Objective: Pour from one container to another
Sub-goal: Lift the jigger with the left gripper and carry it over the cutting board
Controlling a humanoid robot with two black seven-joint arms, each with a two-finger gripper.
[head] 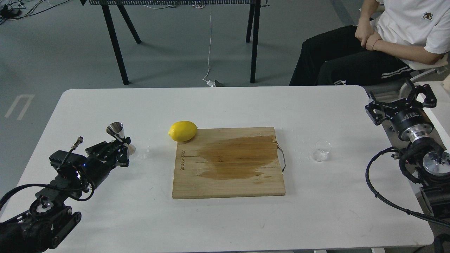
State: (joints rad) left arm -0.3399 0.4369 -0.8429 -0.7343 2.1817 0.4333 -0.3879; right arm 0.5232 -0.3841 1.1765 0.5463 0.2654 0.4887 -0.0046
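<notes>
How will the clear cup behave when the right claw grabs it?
The clear cup looks tiny and thin-walled, so probably light and apt to skid if nudged. Droplets on the table around it suggest a slippery wall. It sits low and round, so tipping seems unlikely. The right claw is well off.

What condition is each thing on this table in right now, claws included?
Steel jigger: upright, tilted slightly, at the left claw's tips.
Left claw: around the jigger's lower cone; grip unclear.
Clear cup: upright, alone, untouched.
Right claw: open, holding nothing, off the table's right edge.
Lemon: whole, at the board's far left corner.
Cutting board: flat, with a large wet stain.
</notes>
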